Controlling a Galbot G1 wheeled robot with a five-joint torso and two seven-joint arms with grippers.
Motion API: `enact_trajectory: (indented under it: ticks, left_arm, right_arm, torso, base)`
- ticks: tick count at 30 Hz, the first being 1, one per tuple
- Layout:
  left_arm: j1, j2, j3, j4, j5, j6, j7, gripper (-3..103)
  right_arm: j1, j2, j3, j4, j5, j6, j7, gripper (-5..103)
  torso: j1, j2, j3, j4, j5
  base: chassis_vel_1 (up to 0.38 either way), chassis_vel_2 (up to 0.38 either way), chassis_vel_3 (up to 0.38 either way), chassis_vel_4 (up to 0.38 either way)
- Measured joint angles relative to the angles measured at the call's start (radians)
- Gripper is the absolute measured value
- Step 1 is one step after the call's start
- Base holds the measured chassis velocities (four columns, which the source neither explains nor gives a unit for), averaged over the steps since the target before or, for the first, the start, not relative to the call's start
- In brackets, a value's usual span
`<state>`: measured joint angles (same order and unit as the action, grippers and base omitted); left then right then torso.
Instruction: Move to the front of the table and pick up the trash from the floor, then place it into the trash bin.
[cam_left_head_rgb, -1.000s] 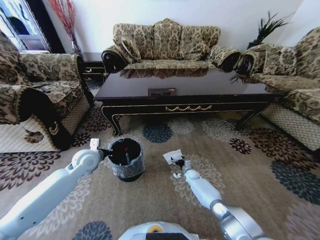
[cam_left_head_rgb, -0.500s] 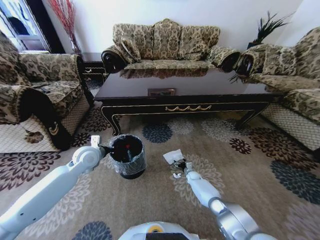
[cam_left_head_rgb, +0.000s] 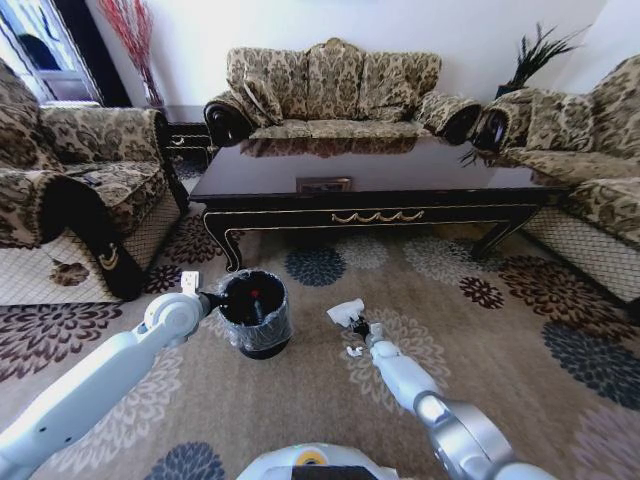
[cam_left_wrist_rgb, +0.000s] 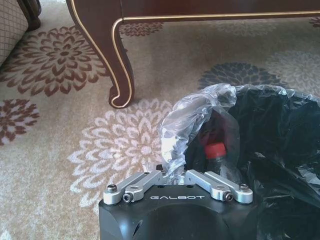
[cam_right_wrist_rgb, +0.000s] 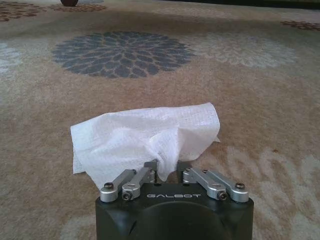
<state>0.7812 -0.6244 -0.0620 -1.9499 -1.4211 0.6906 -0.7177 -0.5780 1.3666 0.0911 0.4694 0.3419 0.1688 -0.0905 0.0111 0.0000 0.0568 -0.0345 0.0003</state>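
1. White paper sheet (cam_right_wrist_rgb: 150, 137): crumpled, being pinched at its near edge by the right gripper (cam_right_wrist_rgb: 167, 172), whose fingers are still closing on it. In the head view the sheet (cam_left_head_rgb: 347, 312) is low over the carpet (cam_left_head_rgb: 520, 340), right of the trash bin (cam_left_head_rgb: 254, 315) and in front of the table (cam_left_head_rgb: 370, 180). Whether it is fully clear of the floor cannot be told.
2. Done, by judgement: robot is before the table; bin already holds a red-capped item (cam_left_wrist_rgb: 216, 148); paper reached.
3. Left to do: finish the grasp, carry the paper to the bin and drop it; a tiny white scrap (cam_left_head_rgb: 352, 351) lies on the carpet beside the right arm.
4. Left gripper (cam_left_wrist_rgb: 172, 175): at the bin's rim, fingers drawn together on the clear liner bag (cam_left_wrist_rgb: 192, 117), apparently holding it.
5. Hard to make out: the bin's depth is black and its other contents unreadable; the right arm covers the carpet below it, so no dark lump can be confirmed there.
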Motion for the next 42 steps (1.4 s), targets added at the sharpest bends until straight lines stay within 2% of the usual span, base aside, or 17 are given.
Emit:
enact_trajectory:
  ticks: [3,4,6,14,21,23,24,26,27,28,32,33,37,38,41,42]
  left_arm:
    - [0.005,-0.003,0.0,-0.001,0.0,0.0,0.0,3]
    - [0.005,-0.003,0.0,-0.001,0.0,0.0,0.0,3]
    - [0.008,-0.005,0.0,-0.003,0.0,0.0,0.0,3]
    - [0.013,-0.007,0.0,-0.009,0.0,0.001,-0.002,3]
    - [0.021,-0.011,0.0,-0.012,0.001,0.002,-0.002,3]
    - [0.01,-0.024,0.014,-0.003,0.001,0.006,0.002,3]
    - [0.01,-0.024,0.014,-0.003,0.001,0.006,0.002,3]
    - [-0.01,-0.033,0.03,0.009,0.001,0.009,0.003,3]
    - [-0.019,-0.038,0.038,0.015,0.001,0.01,0.003,3]
    - [-0.019,-0.038,0.038,0.015,0.001,0.01,0.003,3]
    - [-0.05,-0.074,0.086,0.03,0.009,0.012,0.004,3]
    - [-0.05,-0.074,0.086,0.03,0.009,0.012,0.004,3]
    - [-0.082,-0.122,0.146,0.044,0.021,0.017,0.003,3]
    - [-0.082,-0.122,0.146,0.044,0.021,0.017,0.003,3]
    - [-0.103,-0.181,0.212,0.046,0.04,0.019,-0.004,3]
    - [-0.103,-0.181,0.212,0.046,0.04,0.019,-0.004,3]
  right_arm:
    - [-0.013,-0.007,0.001,0.026,0.005,-0.001,0.005,8]
    - [-0.013,-0.007,0.001,0.026,0.005,-0.001,0.005,8]
    - [-0.025,-0.013,0.001,0.054,0.015,-0.004,0.011,1]
    - [-0.044,-0.02,0.0,0.103,0.031,0.002,0.026,0]
    - [-0.088,-0.067,0.003,0.222,0.059,0.034,0.04,0]
    - [-0.189,-0.165,0.026,0.471,0.152,-0.008,0.095,0]
    - [-0.189,-0.165,0.026,0.471,0.152,-0.008,0.095,0]
    - [-0.259,-0.222,0.059,0.594,0.177,-0.026,0.115,0]
    - [-0.291,-0.251,0.078,0.658,0.189,-0.037,0.122,0]
    - [-0.291,-0.251,0.078,0.658,0.189,-0.037,0.122,0]
    - [-0.415,-0.349,0.159,0.93,0.241,-0.079,0.154,0]
    - [-0.415,-0.349,0.159,0.93,0.241,-0.079,0.154,0]
    - [-0.525,-0.418,0.245,1.19,0.3,-0.127,0.196,0]
    - [-0.525,-0.418,0.245,1.19,0.3,-0.127,0.196,0]
    - [-0.608,-0.463,0.305,1.369,0.339,-0.156,0.221,0]
    - [-0.608,-0.463,0.305,1.369,0.339,-0.156,0.221,0]
  torso:
    - [0.0,0.0,0.0,-0.0012,-0.0005]
    - [0.0,0.0,0.0,-0.0012,-0.0005]
    - [0.0,0.0,0.0,-0.0015,-0.0004]
    - [0.0,0.0,0.0,-0.0004,-0.0004]
    - [0.0,0.0,0.0,-0.0005,-0.0001]
    - [0.0,0.0,0.0,-0.0005,-0.0001]
    - [0.0,0.0,0.0,-0.0005,-0.0001]
    - [0.0,0.0,0.0,-0.0003,0.0002]
    - [0.0,0.0,0.0,-0.0011,0.0001]
    - [0.0,0.0,0.0,-0.0011,0.0001]
    - [0.0,0.0,0.0,-0.0006,-0.0001]
    - [0.0,0.0,0.0,-0.0006,-0.0001]
    - [0.0,0.0,0.0,-0.0003,-0.0004]
    - [0.0,0.0,0.0,-0.0003,-0.0004]
    - [0.0,0.0,0.0,-0.0005,-0.0005]
    - [0.0,0.0,0.0,-0.0005,-0.0005]
  base:
    - [0.0,0.0,0.0,0.0]
    - [0.0,0.0,0.0,0.0]
    - [0.0,0.0,0.0,0.0]
    - [0.0,0.0,0.0,0.0]
    - [0.0,0.0,0.0,0.0]
    - [0.0,0.0,0.0,0.0]
    - [0.0,0.0,0.0,0.0]
    - [0.0,0.0,0.0,0.0]
    - [0.0,0.0,0.0,0.0]
    - [0.0,0.0,0.0,0.0]
    - [0.0,0.0,0.0,0.0]
    - [0.0,0.0,0.0,0.0]
    - [0.0,0.0,0.0,0.0]
    - [0.0,0.0,0.0,0.0]
    - [0.0,0.0,0.0,0.0]
    - [0.0,0.0,0.0,0.0]
